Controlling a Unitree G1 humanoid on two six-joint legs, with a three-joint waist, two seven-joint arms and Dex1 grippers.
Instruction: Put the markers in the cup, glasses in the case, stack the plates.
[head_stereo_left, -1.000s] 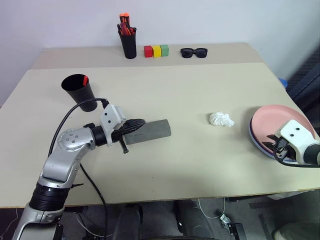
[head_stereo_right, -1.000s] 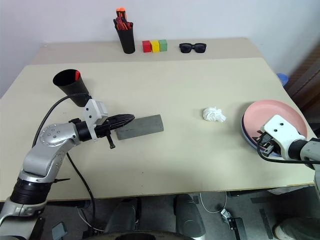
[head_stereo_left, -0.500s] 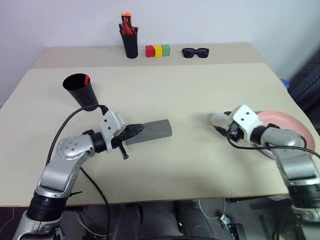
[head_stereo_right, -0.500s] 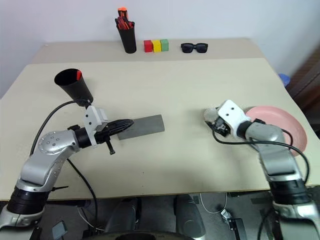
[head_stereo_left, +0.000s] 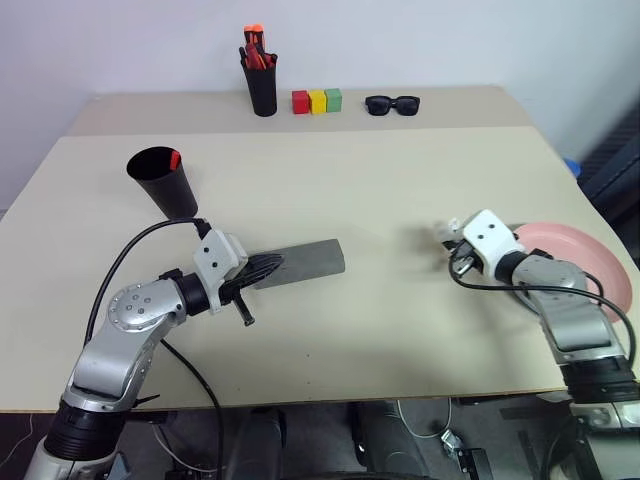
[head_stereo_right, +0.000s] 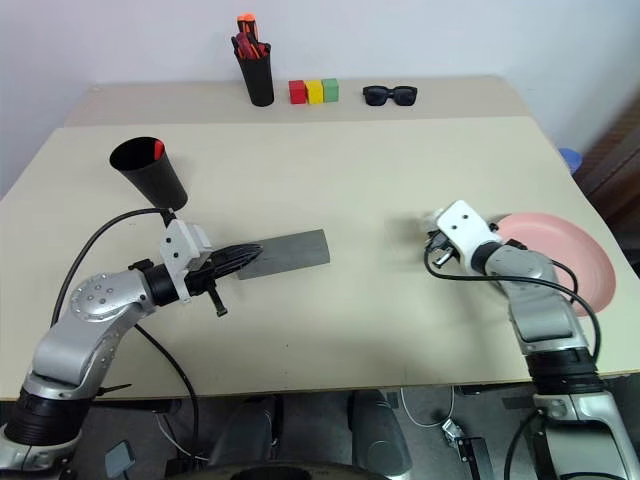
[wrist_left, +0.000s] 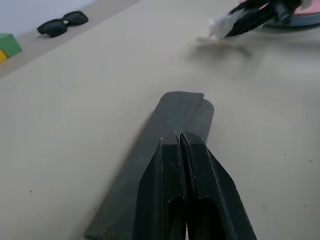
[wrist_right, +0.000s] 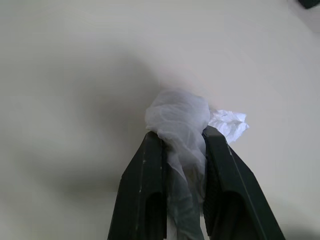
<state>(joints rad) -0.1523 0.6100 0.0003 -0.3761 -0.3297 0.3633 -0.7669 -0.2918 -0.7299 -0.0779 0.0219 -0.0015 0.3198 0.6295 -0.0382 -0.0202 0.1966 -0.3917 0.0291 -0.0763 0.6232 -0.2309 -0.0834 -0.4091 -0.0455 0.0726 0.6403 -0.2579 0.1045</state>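
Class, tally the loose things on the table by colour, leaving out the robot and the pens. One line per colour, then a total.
Black: 3, cup, pen pot, sunglasses
Grey: 1, case
White: 1, crumpled tissue
Pink: 1, plate
Red: 1, block
Yellow: 1, block
Green: 1, block
Blue-grey: 1, plate
Total: 10

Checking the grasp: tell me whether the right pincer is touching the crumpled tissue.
Touching. The right wrist view shows the right pincer closed on the crumpled tissue, pinched between both fingers.
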